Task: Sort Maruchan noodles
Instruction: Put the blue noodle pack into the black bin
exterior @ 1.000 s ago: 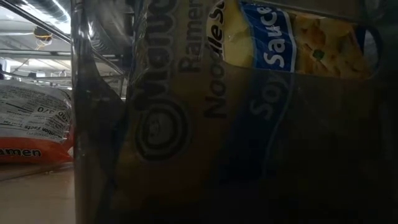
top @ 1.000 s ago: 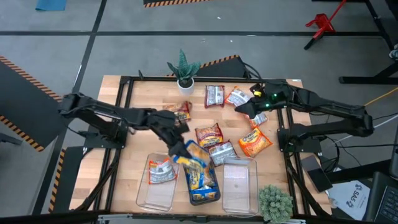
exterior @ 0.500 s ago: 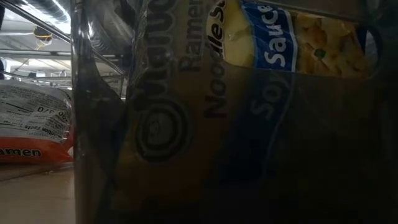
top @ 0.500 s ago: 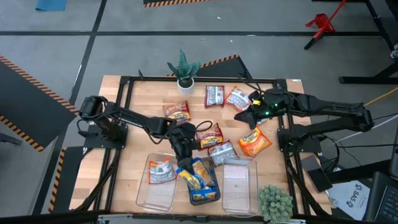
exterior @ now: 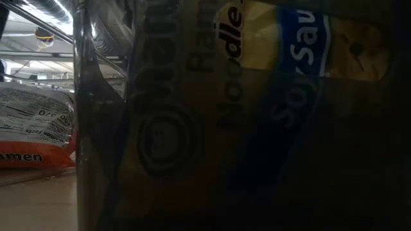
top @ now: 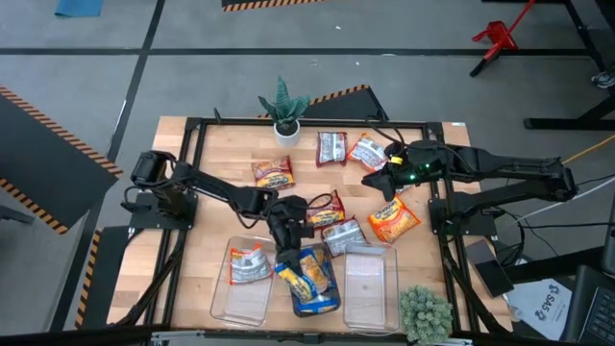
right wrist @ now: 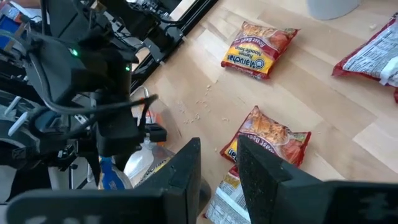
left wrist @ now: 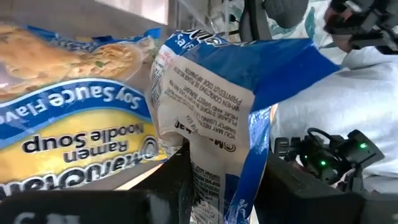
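The left gripper is sitting low in the middle of the high view, over the upper edge of the middle bin, and it is pinching a blue packet by one crimped end. In the left wrist view the packet is filling the centre of the frame, its flap running down between the two dark fingers, with another blue-and-yellow packet lying at left, already in that bin.

The right gripper is hovering in the upper right of the high view, near a red-and-silver packet; its jaws are standing slightly spread around nothing, as the right wrist view shows.

These packets are looking light, crinkly and slick, with a brittle noodle block inside, so a grip on the flat sealed end is probably safer than squeezing the middle.

The high view is giving the whole layout: an orange packet at right, loose ones mid-table, one packet in the left bin. The low view is showing mostly the bin wall and a label pressed close behind it, which the overhead cannot read.
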Controlling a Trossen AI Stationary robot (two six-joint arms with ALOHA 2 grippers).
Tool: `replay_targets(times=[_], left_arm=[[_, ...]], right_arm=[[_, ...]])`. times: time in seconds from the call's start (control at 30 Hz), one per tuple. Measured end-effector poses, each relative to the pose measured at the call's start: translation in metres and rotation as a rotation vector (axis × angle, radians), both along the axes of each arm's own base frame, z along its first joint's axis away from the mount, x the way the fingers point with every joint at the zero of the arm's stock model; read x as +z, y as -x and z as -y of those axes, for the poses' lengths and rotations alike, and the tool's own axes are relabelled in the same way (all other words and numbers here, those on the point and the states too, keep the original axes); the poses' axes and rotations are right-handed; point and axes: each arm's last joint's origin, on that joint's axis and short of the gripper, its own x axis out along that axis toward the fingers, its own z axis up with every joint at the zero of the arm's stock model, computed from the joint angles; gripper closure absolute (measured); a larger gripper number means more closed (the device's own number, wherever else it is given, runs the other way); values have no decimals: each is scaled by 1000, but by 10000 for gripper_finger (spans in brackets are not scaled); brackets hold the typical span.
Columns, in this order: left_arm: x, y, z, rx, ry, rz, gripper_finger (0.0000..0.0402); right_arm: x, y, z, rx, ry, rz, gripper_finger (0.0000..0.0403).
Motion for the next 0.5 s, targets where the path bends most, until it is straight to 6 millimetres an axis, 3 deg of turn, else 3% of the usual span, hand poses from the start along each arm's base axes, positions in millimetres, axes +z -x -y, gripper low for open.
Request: replay_targets(times=[0.13, 0.5], left_arm=[[-6, -3, 0, 34, -27, -5, 286], [-9, -5, -3, 118, -122, 30, 207]], right_arm=[[0, 0, 0, -7, 4, -1, 314], [0, 0, -1, 30, 17, -1, 314]])
